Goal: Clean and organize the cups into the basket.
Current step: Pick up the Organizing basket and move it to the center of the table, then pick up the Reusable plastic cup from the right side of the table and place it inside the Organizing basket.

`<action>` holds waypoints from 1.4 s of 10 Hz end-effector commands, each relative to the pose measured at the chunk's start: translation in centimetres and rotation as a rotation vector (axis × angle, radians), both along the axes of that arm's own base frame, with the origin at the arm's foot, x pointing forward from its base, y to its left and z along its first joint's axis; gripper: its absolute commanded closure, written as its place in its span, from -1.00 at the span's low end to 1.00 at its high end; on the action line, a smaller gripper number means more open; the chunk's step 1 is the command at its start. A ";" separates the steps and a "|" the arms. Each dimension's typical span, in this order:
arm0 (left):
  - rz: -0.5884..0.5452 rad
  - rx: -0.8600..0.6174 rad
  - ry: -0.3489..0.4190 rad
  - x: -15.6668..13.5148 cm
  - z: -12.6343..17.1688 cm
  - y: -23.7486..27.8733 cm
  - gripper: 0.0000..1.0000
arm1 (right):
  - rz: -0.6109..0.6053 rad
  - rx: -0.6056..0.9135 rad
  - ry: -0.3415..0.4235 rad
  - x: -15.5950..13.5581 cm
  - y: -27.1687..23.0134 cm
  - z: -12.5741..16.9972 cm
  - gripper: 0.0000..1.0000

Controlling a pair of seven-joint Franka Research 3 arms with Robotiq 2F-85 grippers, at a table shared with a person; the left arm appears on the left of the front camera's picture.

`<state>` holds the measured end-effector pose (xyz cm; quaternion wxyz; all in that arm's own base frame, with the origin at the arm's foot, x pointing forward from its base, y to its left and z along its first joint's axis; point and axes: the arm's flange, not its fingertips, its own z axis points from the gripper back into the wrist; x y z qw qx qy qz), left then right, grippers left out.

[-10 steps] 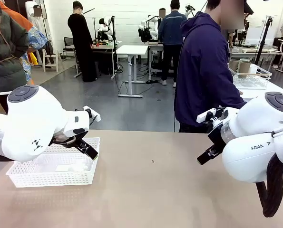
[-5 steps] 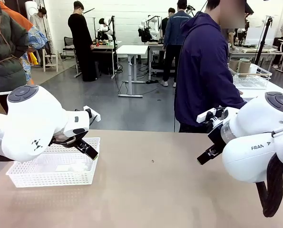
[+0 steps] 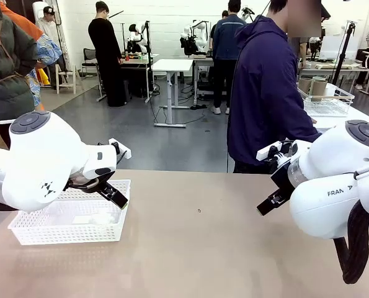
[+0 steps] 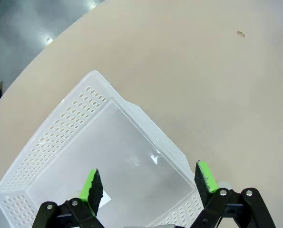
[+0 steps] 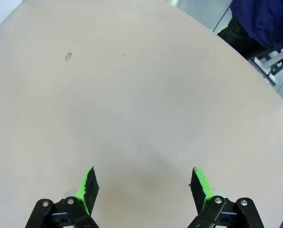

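Tabletop (image 3: 203,261) is tan, matte and straight at the far edge, with one small dark speck (image 3: 199,210) near the middle. White lattice basket (image 3: 23,233) sits on the table's left part, close to the near-left edge, upright, nothing standing inside it. Left gripper (image 3: 113,195) hangs over the basket's right end, jaws spread wide, gripping nothing. In the left wrist view the green pads (image 4: 90,187) frame the basket floor without touching it. Right gripper (image 3: 271,202) is at the right side above bare table, jaws also released and holding nothing; the right wrist view looks past them at plain tan surface.

Person in a dark blue hoodie (image 3: 265,93) stands at the far side, right of centre, turned toward a side table. On that side table is a wire basket (image 3: 330,105) with tan cups (image 3: 314,87) standing in it, well apart from the white basket. Their count and colours are too small to tell.

Room behind is an open lab space with a grey floor (image 3: 128,124) and a white wall. White desks (image 3: 172,65) stand farther back, with several people around them.
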<state>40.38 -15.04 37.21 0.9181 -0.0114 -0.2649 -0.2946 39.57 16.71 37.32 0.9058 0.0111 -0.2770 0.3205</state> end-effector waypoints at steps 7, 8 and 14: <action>-0.103 0.135 -0.048 -11.4 10.4 1.5 -1.00 | -0.042 -0.071 -0.051 -13.3 -2.0 5.7 -1.00; -0.112 0.150 -0.023 -13.2 11.2 1.7 -1.00 | -0.076 -0.100 -0.021 -15.8 -2.8 5.9 -1.00; -0.116 0.148 -0.017 -11.2 15.9 0.0 -1.00 | -0.081 -0.111 -0.023 -9.9 1.4 13.5 -1.00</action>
